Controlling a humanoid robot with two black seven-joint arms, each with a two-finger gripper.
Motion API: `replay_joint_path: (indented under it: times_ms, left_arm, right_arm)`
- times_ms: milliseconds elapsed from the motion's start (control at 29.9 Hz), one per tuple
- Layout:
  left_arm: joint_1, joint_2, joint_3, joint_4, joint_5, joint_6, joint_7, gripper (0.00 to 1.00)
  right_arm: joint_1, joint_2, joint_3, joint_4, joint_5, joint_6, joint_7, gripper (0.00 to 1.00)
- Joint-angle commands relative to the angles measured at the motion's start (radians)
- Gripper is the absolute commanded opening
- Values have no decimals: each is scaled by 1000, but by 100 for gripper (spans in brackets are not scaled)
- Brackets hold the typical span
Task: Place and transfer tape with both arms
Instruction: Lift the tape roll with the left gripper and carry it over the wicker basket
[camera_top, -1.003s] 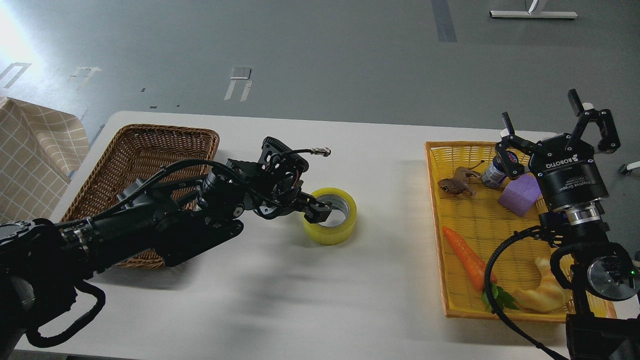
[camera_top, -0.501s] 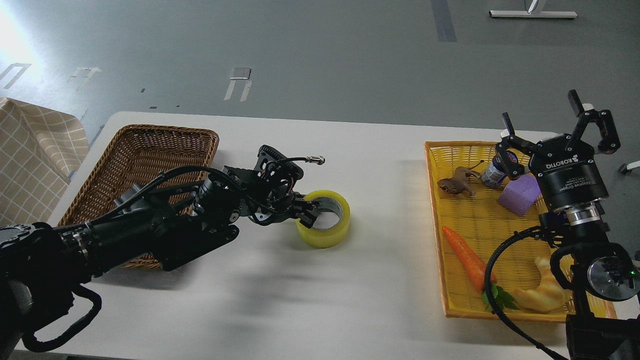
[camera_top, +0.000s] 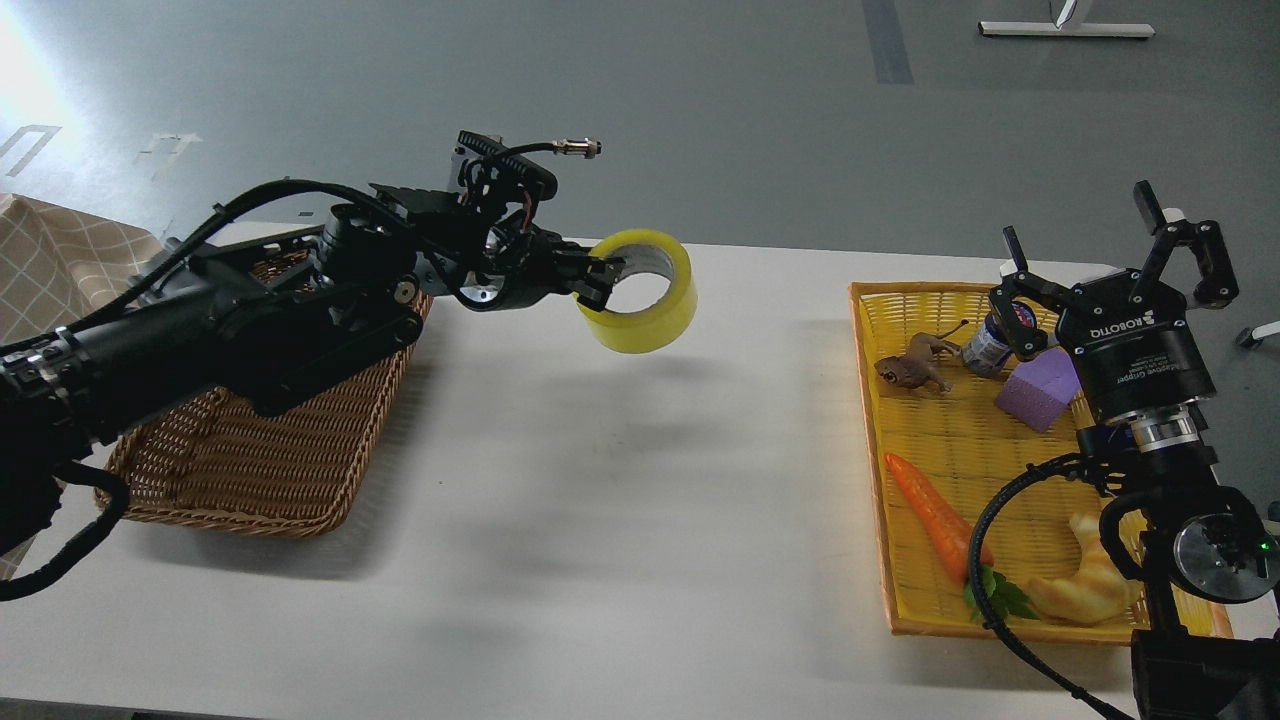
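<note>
The tape (camera_top: 645, 300), a yellow translucent roll with a greyish core, hangs in the air above the white table, tilted with its hole facing me. My left gripper (camera_top: 597, 277) is shut on the roll's left wall, one finger inside the hole. The left arm reaches in from the left, above the wicker basket. My right gripper (camera_top: 1090, 240) is open and empty, its fingers spread and pointing up, above the far right part of the yellow tray.
A brown wicker basket (camera_top: 250, 460) stands at the left, partly under my left arm. A yellow tray (camera_top: 900, 560) at the right holds a toy carrot (camera_top: 930, 515), a croissant toy (camera_top: 1090, 585), a purple block (camera_top: 1040, 395), a brown animal figure (camera_top: 910, 370) and a small bottle (camera_top: 990, 345). A checked cloth (camera_top: 50, 270) lies at the far left.
My left gripper has lifted the tape off the table and carried it up and slightly left. The right arm has not moved.
</note>
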Motion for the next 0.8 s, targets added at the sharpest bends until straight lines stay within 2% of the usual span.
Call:
replay_joint_path:
  times_ms: [0,201,334,602,769]
  left_arm:
    - [3,87,4,-1,0,0,-17,0]
    - [19,214,19,3,0,21,-63,0]
    - [48,276,27,14,6,49,-79,0]
    - [173,385,25,19,11,104,-109,0]
    - [224,431,27,43,12,133,-143,0]
  right_arm:
    - [0,0,0,-1,1,0,0,100]
    - [0,0,-1,-1,1,0,0,100]
    - [-2,0,-1,-1,1,0,0,100]
    - [-5,0,-1,-3,1,0,0,100]
    - [-8,0,-4,-1,1,0,0,100]
